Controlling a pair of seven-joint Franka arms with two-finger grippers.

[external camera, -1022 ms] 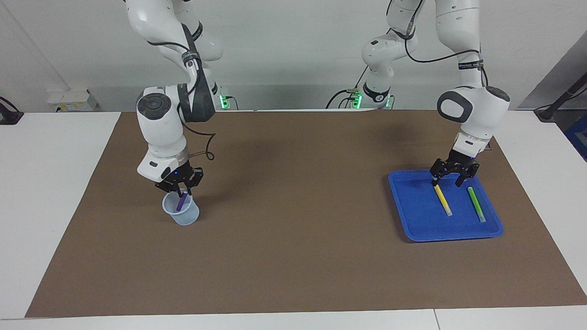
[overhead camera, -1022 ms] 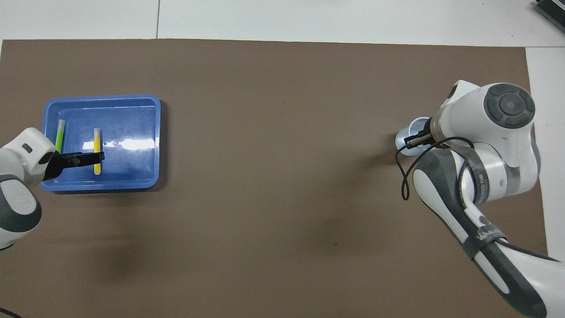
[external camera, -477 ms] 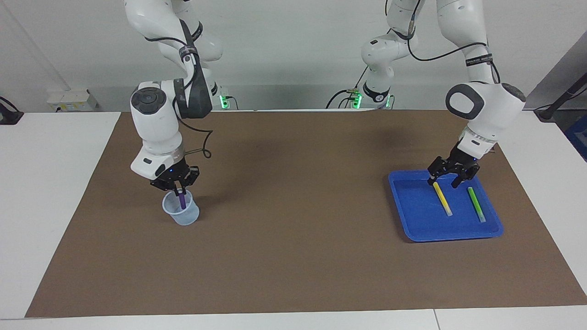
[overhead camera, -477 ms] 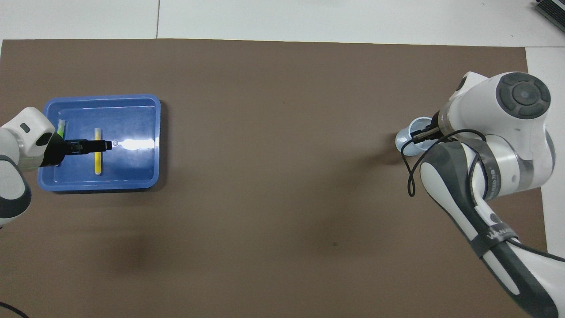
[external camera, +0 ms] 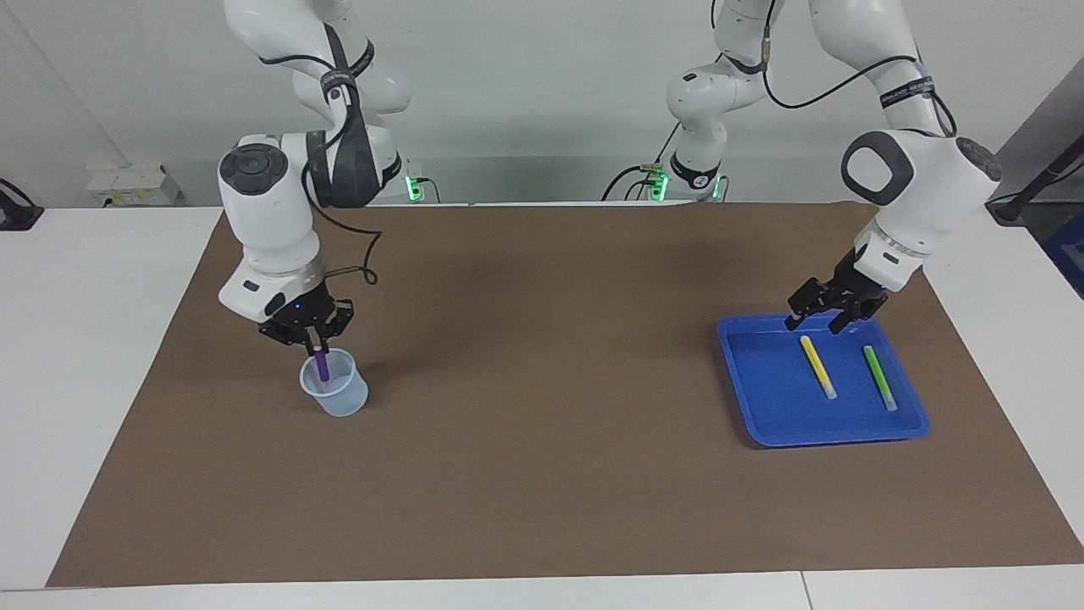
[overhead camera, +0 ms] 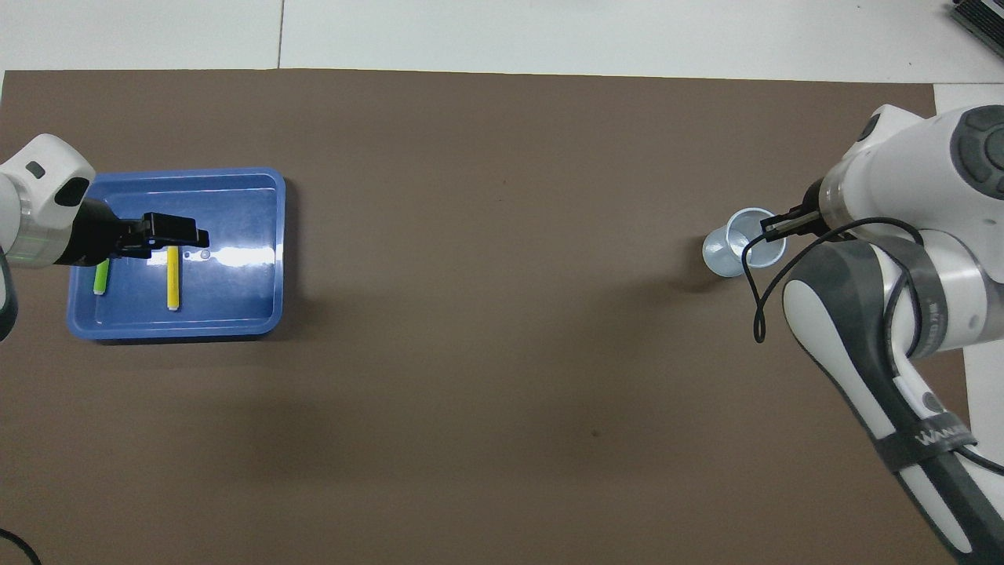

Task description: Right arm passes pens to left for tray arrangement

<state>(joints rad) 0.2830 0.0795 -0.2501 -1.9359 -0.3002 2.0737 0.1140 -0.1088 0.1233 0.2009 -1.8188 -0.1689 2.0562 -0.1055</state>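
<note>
On the brown mat (external camera: 542, 474), right gripper (external camera: 315, 345) clamps the purple pen (external camera: 323, 366), apparently to lift it from the cup (external camera: 335, 392), while left gripper (external camera: 830, 320), spread and empty, hangs over the tray (external camera: 762, 398), ready to receive.

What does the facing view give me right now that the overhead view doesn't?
Facing view only: the right claw shut on the purple pen, whose lower end is in the clear cup; the left claw hangs open, clear above the tray. Overhead view only: the cup's inside, where the right arm hides the purple pen. Both: the yellow pen and green pen lying side by side in the tray.
</note>
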